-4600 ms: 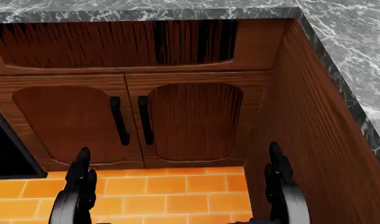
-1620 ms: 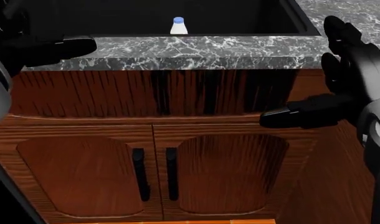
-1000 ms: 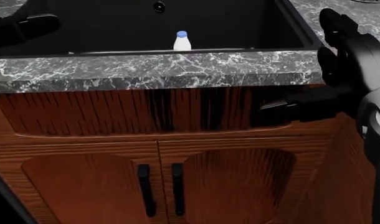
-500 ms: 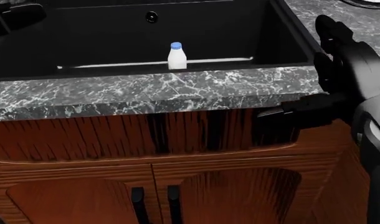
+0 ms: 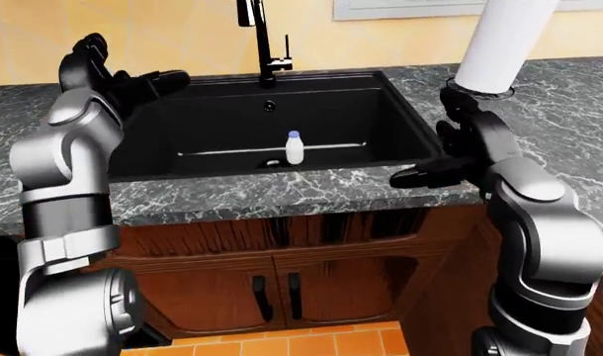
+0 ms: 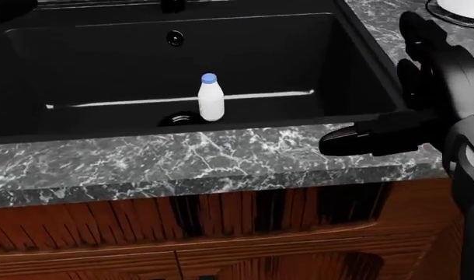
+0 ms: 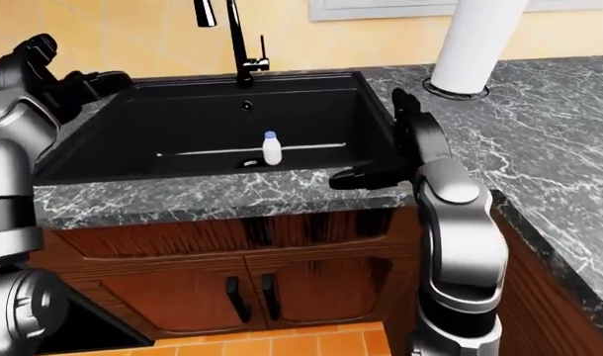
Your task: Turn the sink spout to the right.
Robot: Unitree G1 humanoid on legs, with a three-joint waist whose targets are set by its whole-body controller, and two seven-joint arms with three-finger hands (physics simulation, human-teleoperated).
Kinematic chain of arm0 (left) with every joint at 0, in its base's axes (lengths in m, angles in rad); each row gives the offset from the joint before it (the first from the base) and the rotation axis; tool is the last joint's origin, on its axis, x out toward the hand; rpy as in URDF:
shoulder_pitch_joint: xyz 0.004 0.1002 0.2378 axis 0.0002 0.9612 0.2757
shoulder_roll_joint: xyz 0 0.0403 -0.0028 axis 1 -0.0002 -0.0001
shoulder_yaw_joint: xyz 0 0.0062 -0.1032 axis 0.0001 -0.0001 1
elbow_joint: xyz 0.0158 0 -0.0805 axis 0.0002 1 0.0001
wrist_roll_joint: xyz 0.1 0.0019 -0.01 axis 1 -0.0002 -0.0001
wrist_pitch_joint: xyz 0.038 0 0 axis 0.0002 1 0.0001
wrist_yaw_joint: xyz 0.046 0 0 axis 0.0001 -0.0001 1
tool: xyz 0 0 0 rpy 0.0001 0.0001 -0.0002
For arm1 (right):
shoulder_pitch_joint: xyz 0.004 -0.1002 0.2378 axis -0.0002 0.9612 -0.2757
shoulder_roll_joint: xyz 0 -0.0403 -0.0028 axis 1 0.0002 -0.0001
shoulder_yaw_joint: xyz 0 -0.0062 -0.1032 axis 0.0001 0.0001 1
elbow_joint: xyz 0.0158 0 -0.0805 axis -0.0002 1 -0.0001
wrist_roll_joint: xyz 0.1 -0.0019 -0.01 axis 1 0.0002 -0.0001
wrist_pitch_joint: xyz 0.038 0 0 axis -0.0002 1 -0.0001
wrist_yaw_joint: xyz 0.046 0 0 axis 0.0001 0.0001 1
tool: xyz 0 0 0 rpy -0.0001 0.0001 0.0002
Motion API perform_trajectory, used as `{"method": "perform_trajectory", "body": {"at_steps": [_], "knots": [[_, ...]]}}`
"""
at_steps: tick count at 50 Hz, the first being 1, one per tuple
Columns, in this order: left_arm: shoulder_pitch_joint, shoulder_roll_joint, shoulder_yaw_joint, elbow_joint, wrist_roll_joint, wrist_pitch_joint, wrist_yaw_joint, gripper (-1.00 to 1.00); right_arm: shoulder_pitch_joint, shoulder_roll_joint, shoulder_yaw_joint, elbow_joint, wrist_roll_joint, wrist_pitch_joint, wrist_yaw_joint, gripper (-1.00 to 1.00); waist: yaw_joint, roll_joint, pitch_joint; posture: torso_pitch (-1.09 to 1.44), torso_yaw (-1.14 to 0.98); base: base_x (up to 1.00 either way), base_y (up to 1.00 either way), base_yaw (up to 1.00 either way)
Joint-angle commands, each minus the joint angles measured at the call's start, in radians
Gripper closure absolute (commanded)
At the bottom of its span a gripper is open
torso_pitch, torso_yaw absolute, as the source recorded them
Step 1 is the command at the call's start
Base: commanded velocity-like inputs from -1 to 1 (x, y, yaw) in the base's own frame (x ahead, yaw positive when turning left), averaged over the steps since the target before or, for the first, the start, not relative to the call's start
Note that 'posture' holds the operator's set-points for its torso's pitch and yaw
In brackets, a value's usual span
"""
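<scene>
The black faucet [image 7: 234,41] stands upright behind the black sink [image 5: 400,111], at the top of both eye views. Its spout head [image 7: 205,12] points toward the view's left. A small white bottle with a blue cap [image 6: 210,98] stands in the basin beside the drain. My left hand [image 5: 133,68] is open and raised over the sink's left rim, well to the left of the faucet. My right hand [image 5: 432,141] is open at the sink's right rim, thumb pointing left, holding nothing. Neither hand touches the faucet.
A tall white paper towel roll [image 5: 504,41] stands on the marble counter [image 7: 539,156] right of the sink. Wooden cabinet doors with black handles [image 5: 272,297] are below, over an orange tile floor [image 5: 311,343]. A dark opening [image 7: 79,326] shows at the lower left.
The head camera has tilted up from the cabinet doors to the sink basin, so the whole picture shifted down. Both hands rose from beside the legs to counter height.
</scene>
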Motion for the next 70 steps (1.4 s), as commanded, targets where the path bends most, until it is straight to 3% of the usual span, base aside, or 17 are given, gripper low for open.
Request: {"method": "perform_trajectory", "body": {"at_steps": [1,8,13,21,24,26,27,29,35,39,41,42,43,48,51,58,70], "knots": [[-0.044,0.015,-0.001,-0.013,-0.004,-0.029,-0.004,-1.00,-0.027,-0.015,-0.016,-0.028,-0.005,-0.029,-0.003,-1.00,-0.010,0.024,-0.024,0.00,0.00,0.27,0.00,0.00],[-0.054,0.026,0.000,0.022,-0.008,-0.045,-0.006,-1.00,-0.030,-0.015,-0.014,-0.023,-0.008,-0.031,-0.001,-1.00,0.010,-0.037,-0.024,0.00,0.00,0.26,0.00,0.00],[-0.060,0.034,0.001,0.058,-0.007,-0.067,-0.010,-1.00,-0.028,-0.012,-0.015,-0.024,-0.009,-0.031,-0.001,-1.00,0.028,-0.125,-0.048,0.00,0.00,0.27,0.00,0.00],[-0.055,0.038,0.002,0.063,-0.017,-0.066,-0.009,-1.00,-0.031,-0.013,-0.012,-0.026,-0.012,-0.028,0.001,-1.00,0.002,-0.076,-0.022,0.00,0.00,0.27,0.00,0.00],[-0.050,0.036,0.001,0.061,-0.019,-0.067,-0.009,-1.00,-0.028,-0.014,-0.015,-0.034,-0.012,-0.022,0.003,-1.00,-0.007,-0.036,-0.020,0.00,0.00,0.27,0.00,0.00],[-0.048,0.036,0.002,0.056,-0.022,-0.063,-0.008,-1.00,-0.028,-0.014,-0.015,-0.037,-0.012,-0.019,0.004,-1.00,-0.014,0.019,-0.037,0.00,0.00,0.26,0.00,0.00],[-0.047,0.037,0.003,0.052,-0.023,-0.061,-0.007,-1.00,-0.028,-0.015,-0.016,-0.040,-0.012,-0.017,0.004,-1.00,-0.016,0.020,-0.050,0.00,0.00,0.26,0.00,0.00],[-0.047,0.039,0.004,0.051,-0.024,-0.059,-0.007,-1.00,-0.029,-0.016,-0.017,-0.042,-0.012,-0.015,0.005,-1.00,-0.010,0.026,-0.025,0.00,0.00,0.26,0.00,0.00],[-0.042,0.040,-0.001,0.058,-0.016,-0.075,-0.012,-1.00,-0.032,-0.019,-0.017,-0.046,-0.013,-0.009,0.007,-1.00,0.007,-0.024,-0.027,0.00,0.00,0.26,0.00,0.00],[-0.054,0.048,0.010,0.078,-0.024,-0.071,-0.011,-1.00,-0.020,-0.014,-0.010,-0.039,-0.012,-0.032,0.011,-1.00,0.019,-0.090,-0.012,0.00,0.00,0.20,0.00,0.00],[-0.055,0.057,0.018,0.081,-0.045,-0.064,-0.026,-1.00,-0.032,-0.017,-0.009,-0.042,-0.012,-0.020,0.015,-1.00,0.021,-0.127,-0.052,0.00,0.00,0.00,0.00,0.00],[-0.058,0.062,0.022,0.086,-0.053,-0.063,-0.026,-1.00,-0.031,-0.016,-0.008,-0.043,-0.014,-0.021,0.015,-1.00,0.022,-0.096,-0.021,0.00,0.00,0.00,0.00,0.00],[-0.058,0.065,0.022,0.089,-0.056,-0.070,-0.026,-1.00,-0.036,-0.018,-0.008,-0.045,-0.015,-0.016,0.016,-1.00,0.022,-0.102,-0.017,0.00,0.00,0.00,0.00,0.00],[-0.055,0.070,0.011,0.091,-0.061,-0.077,-0.031,-1.00,-0.052,-0.026,-0.005,-0.051,-0.020,0.001,0.022,-1.00,-0.013,-0.077,-0.030,0.00,0.00,0.00,0.00,0.00],[-0.053,0.071,0.011,0.080,-0.061,-0.066,-0.033,-1.00,-0.050,-0.023,-0.006,-0.047,-0.023,-0.007,0.024,-1.00,-0.023,-0.033,-0.017,0.00,0.00,0.00,0.00,0.00],[-0.047,0.072,0.012,0.067,-0.059,-0.056,-0.029,-1.00,-0.045,-0.022,-0.006,-0.056,-0.028,-0.005,0.026,-1.00,-0.011,-0.055,-0.029,-0.02,0.00,0.00,0.00,0.00],[-0.051,0.068,0.010,0.074,-0.052,-0.051,-0.033,-1.00,-0.049,-0.020,0.001,-0.054,-0.036,-0.003,0.029,-1.00,0.006,-0.052,-0.066,-0.08,0.00,0.00,0.00,0.00]]}}
